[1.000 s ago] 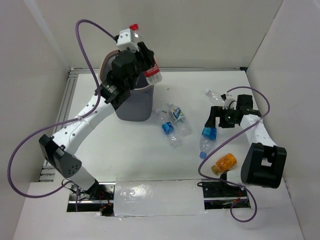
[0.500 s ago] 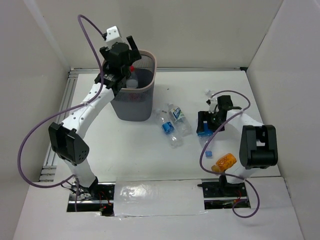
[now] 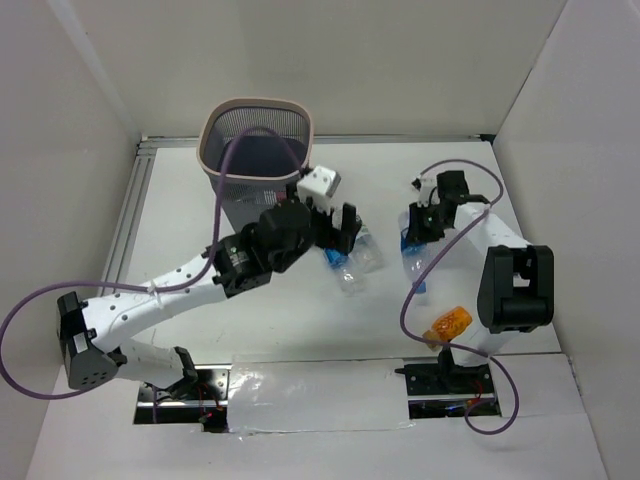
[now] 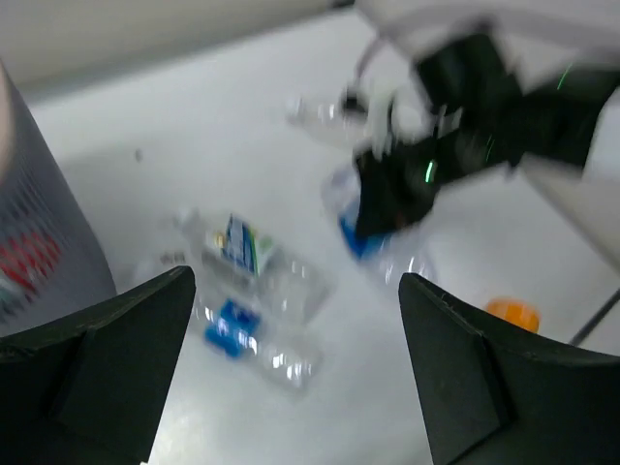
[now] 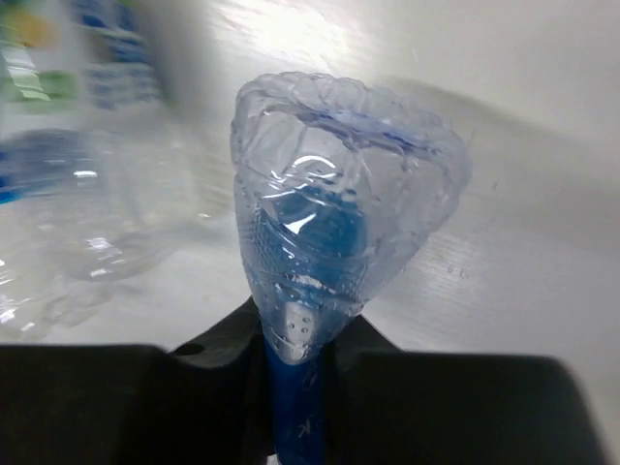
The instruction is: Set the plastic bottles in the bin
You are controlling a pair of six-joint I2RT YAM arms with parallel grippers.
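The bin (image 3: 255, 150), dark mesh with a pale pink rim, stands at the back left. Its wall (image 4: 39, 242) fills the left edge of the left wrist view, and something red shows through the mesh. Two clear bottles with blue labels (image 3: 350, 258) (image 4: 254, 302) lie in the middle of the table. My left gripper (image 3: 345, 230) (image 4: 295, 281) hangs open well above them, holding nothing. My right gripper (image 3: 415, 228) (image 5: 305, 339) is shut on a clear blue-labelled bottle (image 3: 412, 262) (image 5: 329, 242), squeezing its middle. The orange bottle (image 3: 447, 325) (image 4: 511, 312) lies near the right arm's base.
Another clear bottle (image 3: 425, 186) lies behind the right gripper. White walls close in the table at the back and on both sides. A purple cable (image 3: 415, 300) loops over the table beside the orange bottle.
My left arm let a red-capped bottle go over the bin, then swung down towards the middle bottles with its gripper open. My right gripper closed on the blue-labelled bottle.
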